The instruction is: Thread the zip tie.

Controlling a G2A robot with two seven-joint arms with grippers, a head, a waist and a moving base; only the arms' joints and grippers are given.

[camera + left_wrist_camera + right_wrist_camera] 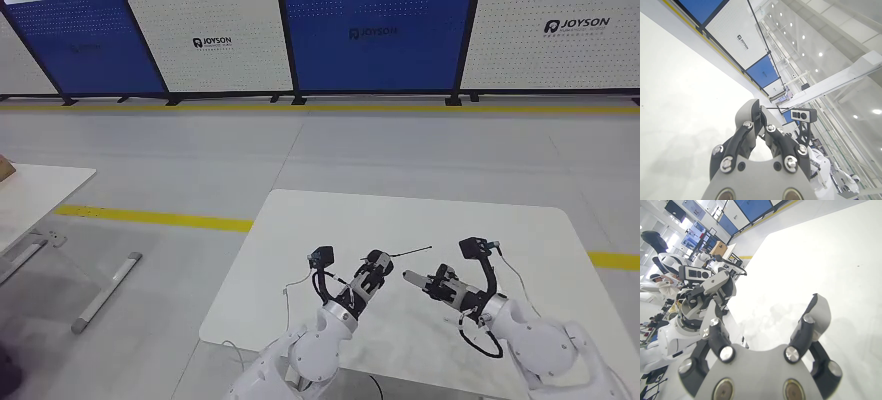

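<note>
Pinches thin black plastic zip tie (pixel 776 108) in closed left jaws, head end aimed above white desk (pixel 300 250) toward wide-spread right jaws, likely for regrasping.

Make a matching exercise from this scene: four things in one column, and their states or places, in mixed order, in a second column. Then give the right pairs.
Things:
1. left gripper
2. right gripper
3. thin black plastic zip tie
4. white flat table

States or places:
A. open and empty
B. beneath both grippers
C. shut on the tie
D. held at one end, the rest free in the air

Pairs: 1-C, 2-A, 3-D, 4-B
</note>
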